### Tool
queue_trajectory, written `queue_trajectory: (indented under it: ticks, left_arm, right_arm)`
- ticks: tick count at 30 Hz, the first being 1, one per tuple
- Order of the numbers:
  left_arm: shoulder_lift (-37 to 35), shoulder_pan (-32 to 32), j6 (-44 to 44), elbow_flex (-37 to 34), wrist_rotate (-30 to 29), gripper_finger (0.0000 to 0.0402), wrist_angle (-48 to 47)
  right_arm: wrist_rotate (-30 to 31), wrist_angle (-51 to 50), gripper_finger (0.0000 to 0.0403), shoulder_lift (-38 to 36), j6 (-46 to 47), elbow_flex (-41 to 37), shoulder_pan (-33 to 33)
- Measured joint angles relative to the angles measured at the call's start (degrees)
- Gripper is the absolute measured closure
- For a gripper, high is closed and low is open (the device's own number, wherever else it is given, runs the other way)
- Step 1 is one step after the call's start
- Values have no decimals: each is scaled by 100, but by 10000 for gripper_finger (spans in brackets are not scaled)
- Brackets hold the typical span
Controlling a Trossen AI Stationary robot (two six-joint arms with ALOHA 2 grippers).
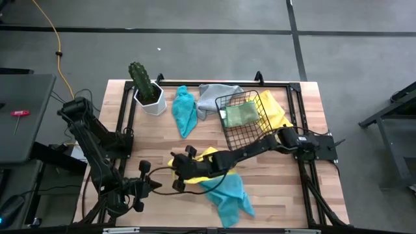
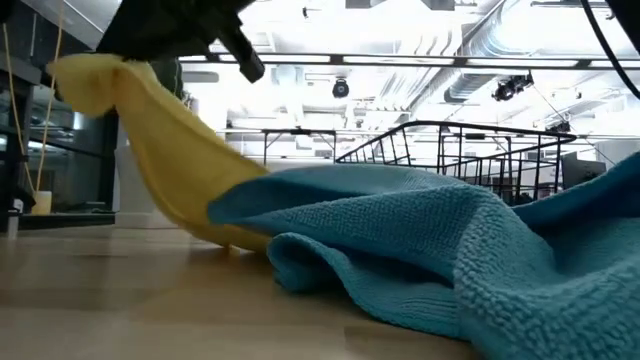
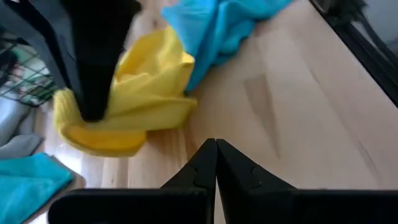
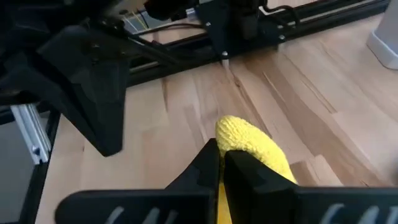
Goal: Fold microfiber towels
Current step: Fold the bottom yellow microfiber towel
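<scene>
My right claw (image 4: 219, 152) is clamped on a corner of the yellow towel (image 1: 207, 155) near the table's (image 1: 279, 188) front edge, my left claw (image 3: 216, 149) closed empty beside it; the thin pinch could slip as I pull.

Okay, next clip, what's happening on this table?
The right gripper is shut on a yellow towel near the table's front, lifting one corner while the rest trails under a teal towel. The left gripper is shut and empty beside it. Other towels lie by the basket, one green inside.
</scene>
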Motion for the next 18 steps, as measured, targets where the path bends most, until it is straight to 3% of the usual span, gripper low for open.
queue_trajectory:
  ticks: [4,8,18]
  left_arm:
    - [129,23,-364,-358,-154,399,396]
    - [140,121,-787,-613,-291,370,849]
    - [135,399,-969,-622,-871,223,1279]
  right_arm:
    - [19,95,402,4,10,-124,-33]
    - [261,237,403,4,-96,-145,-30]
    - [939,393,403,4,-129,-145,-26]
